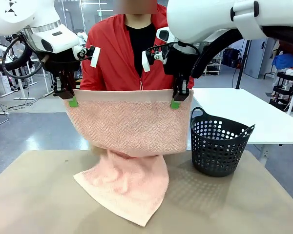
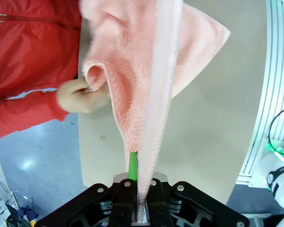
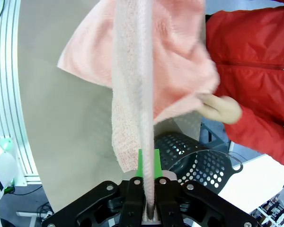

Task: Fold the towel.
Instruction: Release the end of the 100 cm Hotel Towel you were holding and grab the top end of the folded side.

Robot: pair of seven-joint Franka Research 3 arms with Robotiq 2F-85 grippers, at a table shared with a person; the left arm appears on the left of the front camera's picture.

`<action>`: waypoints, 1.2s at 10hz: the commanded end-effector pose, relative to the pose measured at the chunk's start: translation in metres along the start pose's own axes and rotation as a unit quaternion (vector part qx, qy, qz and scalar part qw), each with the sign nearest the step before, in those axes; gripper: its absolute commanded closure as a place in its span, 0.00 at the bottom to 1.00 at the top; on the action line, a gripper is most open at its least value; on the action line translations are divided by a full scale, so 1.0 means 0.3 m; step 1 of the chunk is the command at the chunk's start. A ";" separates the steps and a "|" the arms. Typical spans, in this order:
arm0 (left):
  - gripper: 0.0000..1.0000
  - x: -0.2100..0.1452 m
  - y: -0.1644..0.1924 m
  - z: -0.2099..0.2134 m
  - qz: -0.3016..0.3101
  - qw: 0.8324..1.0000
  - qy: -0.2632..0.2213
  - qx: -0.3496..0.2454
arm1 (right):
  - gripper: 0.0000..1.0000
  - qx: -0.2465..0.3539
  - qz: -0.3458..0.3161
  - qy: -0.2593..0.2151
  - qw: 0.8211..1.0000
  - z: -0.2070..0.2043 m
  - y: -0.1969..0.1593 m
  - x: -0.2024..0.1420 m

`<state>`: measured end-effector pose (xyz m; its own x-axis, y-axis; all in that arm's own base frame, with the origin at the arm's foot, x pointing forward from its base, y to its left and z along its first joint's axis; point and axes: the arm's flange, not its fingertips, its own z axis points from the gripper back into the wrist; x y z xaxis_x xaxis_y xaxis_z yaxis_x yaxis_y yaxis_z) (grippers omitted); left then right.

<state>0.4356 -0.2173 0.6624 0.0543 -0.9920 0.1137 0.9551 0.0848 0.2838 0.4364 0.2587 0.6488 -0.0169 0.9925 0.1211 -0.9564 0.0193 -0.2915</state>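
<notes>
While the towel [image 1: 129, 126] is hanging between the two arms above the tabletop [image 1: 34, 195], we are noting the left gripper [image 1: 73, 101] at its upper left corner and the right gripper [image 1: 175, 103] at its upper right corner. Both sets of jaws are pinching the smooth band along the top edge. That edge is running taut and level between them.

The herringbone face is hanging flat below it. The rest of the cloth is trailing onto the tabletop, one corner pointing toward the near edge.

A person [image 1: 118, 58] in a red jacket is standing at the far side, directly behind the towel.

In the left wrist view the band is running edge-on up from between the green pads [image 2: 132, 165], and the person's hand [image 2: 78, 94] is gripping a fold of the cloth. In the right wrist view the other hand [image 3: 221, 109] is holding the cloth too, partly hidden by it.

A black basket [image 1: 219, 146] is standing on the tabletop just beside the towel's right edge. We cannot tell whether they are touching.
</notes>
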 end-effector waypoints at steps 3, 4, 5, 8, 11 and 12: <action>1.00 -0.002 0.000 0.004 0.002 1.000 0.000 0.001 | 1.00 -0.001 0.002 0.000 1.000 0.004 0.003 -0.001; 1.00 -0.002 0.000 0.004 0.002 1.000 0.000 0.001 | 1.00 -0.001 0.002 0.000 1.000 0.004 0.003 -0.001; 1.00 -0.002 0.000 0.004 0.002 1.000 0.000 0.001 | 1.00 -0.001 0.002 0.000 1.000 0.004 0.003 -0.001; 1.00 -0.002 0.000 0.004 0.002 1.000 0.000 0.001 | 1.00 -0.001 0.002 0.000 1.000 0.004 0.003 -0.001; 1.00 -0.002 0.000 0.004 0.002 1.000 0.000 0.001 | 1.00 -0.001 0.002 0.000 1.000 0.004 0.003 -0.001; 1.00 -0.002 0.000 0.004 0.002 1.000 0.000 0.001 | 1.00 -0.001 0.002 0.000 1.000 0.004 0.003 -0.001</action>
<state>0.4356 -0.2173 0.6625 0.0543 -0.9920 0.1138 0.9551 0.0848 0.2839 0.4364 0.2587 0.6489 -0.0169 0.9925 0.1211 -0.9564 0.0192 -0.2915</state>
